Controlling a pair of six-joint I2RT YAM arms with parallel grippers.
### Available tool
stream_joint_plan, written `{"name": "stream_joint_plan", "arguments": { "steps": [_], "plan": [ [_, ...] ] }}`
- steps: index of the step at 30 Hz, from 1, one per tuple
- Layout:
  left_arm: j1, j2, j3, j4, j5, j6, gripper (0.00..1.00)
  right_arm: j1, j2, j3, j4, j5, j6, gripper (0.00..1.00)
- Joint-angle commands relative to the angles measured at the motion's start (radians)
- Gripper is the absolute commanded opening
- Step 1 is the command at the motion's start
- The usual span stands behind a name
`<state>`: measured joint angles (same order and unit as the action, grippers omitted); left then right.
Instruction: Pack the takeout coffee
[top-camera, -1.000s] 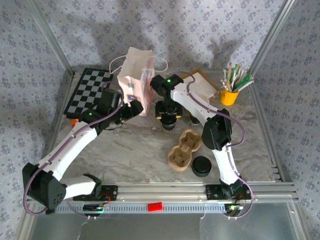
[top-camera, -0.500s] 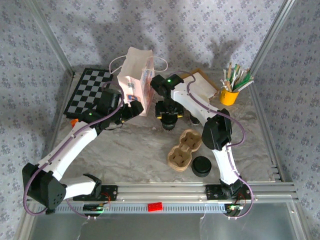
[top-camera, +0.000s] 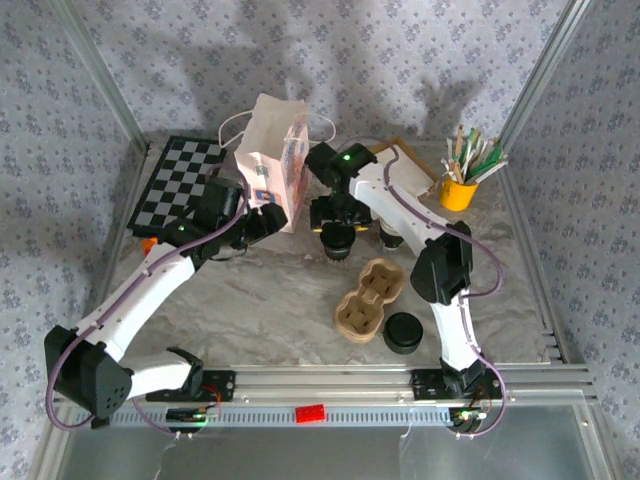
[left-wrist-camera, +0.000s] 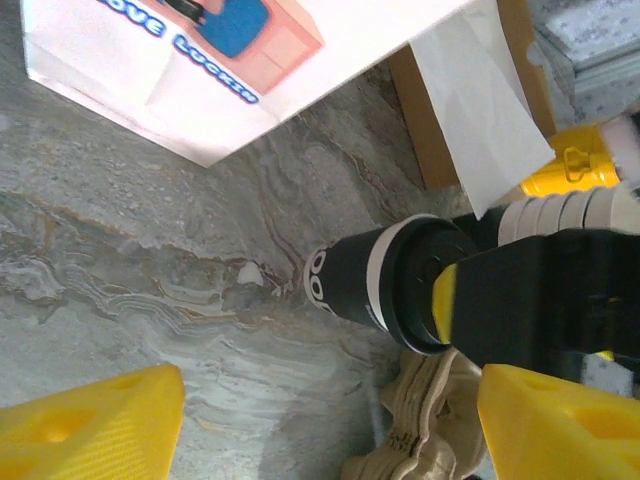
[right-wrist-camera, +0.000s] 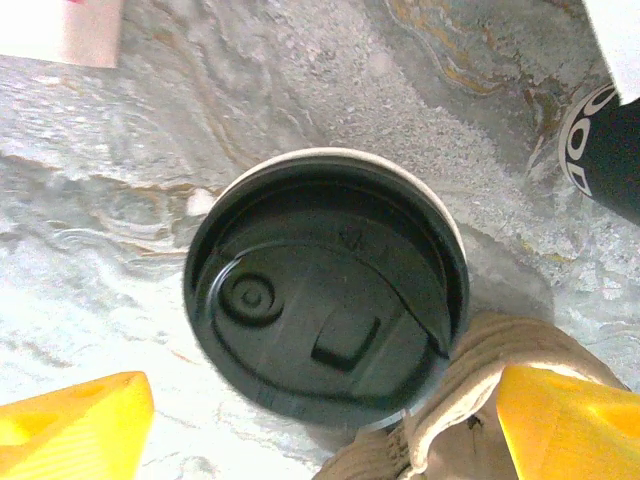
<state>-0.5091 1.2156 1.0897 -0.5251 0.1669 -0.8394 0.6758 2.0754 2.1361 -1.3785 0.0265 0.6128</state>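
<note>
Cup (top-camera: 337, 243) upright on counter (top-camera: 270, 290), between bag (top-camera: 272, 160) and carrier (top-camera: 368, 298). The right wrist view puts it just beside the carrier's rim; contact unclear. Black lid (right-wrist-camera: 325, 285) pressed on, dark sleeve round the body. Second cup (right-wrist-camera: 610, 150) stands near, to its right.

Right gripper (right-wrist-camera: 322, 410) directly over the cup, jaws spread wide to either side of the lid, gripping nothing. Left gripper (left-wrist-camera: 325, 420) high beside the bag, jaws likewise parted and empty.

Handling, my read: paper wall, light if empty, top-heavy and sloshy if filled. The wall would yield under a hard squeeze and the lid could pop. Best hold is round the sleeve, below the lid rim, where the wall is stiffest and least slick. Keep it upright.

Against half a second ago: right arm's elbow and forearm have swung a little to the right, wrist nudged toward the rear. Cup, bag, carrier and left arm unchanged.
</note>
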Motion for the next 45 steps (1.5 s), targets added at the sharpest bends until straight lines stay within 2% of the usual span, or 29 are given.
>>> {"name": "stream_joint_plan", "arguments": {
  "steps": [1,7,9,15,18,25,36,45],
  "plan": [
    [-0.038,0.033,0.022,0.038,0.029,-0.019,0.73,-0.023,-0.116,-0.058,-0.005,-0.062,0.008,0.86],
    [-0.095,0.143,0.067,0.114,0.04,-0.032,0.6,-0.099,-0.282,-0.363,0.199,-0.227,0.11,0.66],
    [-0.107,0.183,0.087,0.144,0.047,-0.024,0.58,-0.115,-0.302,-0.42,0.255,-0.241,0.136,0.62],
    [-0.117,0.303,0.161,0.163,0.065,0.021,0.5,-0.14,-0.281,-0.467,0.332,-0.273,0.127,0.51],
    [-0.117,0.343,0.185,0.156,0.064,0.045,0.47,-0.144,-0.277,-0.469,0.366,-0.248,0.124,0.42],
    [-0.119,0.418,0.209,0.166,0.1,0.063,0.41,-0.142,-0.258,-0.463,0.333,-0.202,0.111,0.39],
    [-0.132,0.511,0.251,0.201,0.162,0.097,0.34,-0.147,-0.233,-0.473,0.342,-0.221,0.094,0.33],
    [-0.133,0.536,0.258,0.175,0.165,0.12,0.3,-0.146,-0.215,-0.469,0.334,-0.22,0.074,0.24]
  ]
}}
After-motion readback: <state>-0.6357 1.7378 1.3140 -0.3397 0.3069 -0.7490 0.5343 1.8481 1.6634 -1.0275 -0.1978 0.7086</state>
